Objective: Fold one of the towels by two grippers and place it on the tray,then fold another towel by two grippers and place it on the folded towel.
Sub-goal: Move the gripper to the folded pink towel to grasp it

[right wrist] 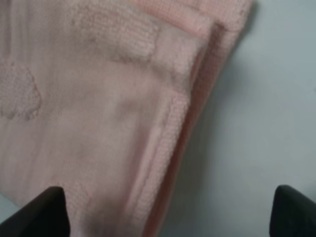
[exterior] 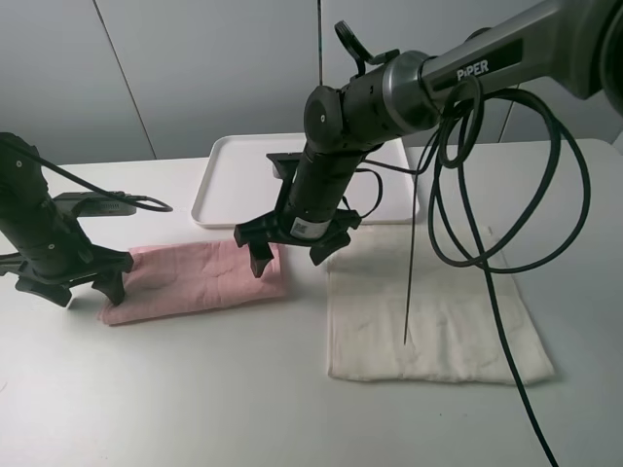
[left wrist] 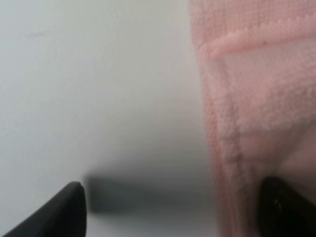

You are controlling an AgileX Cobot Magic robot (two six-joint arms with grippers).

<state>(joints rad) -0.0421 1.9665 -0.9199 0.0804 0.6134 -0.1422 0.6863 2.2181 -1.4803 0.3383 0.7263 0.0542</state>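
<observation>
On the white table (exterior: 195, 399) I see the cream off-white terry towel (exterior: 438, 311) lying flat at four o'clock. The white rectangular plastic tray (exterior: 234, 173) is at twelve, and the pale pink terry towel (exterior: 200, 277), folded to a strip, at nine. My left gripper (exterior: 81, 288) and right gripper (exterior: 292, 251) are spread wide over its two ends.

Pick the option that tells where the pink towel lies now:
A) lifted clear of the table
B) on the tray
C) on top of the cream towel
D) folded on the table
D: the pink towel lies folded flat on the table, to the left of the cream towel and in front of the tray, on neither of them.
</observation>
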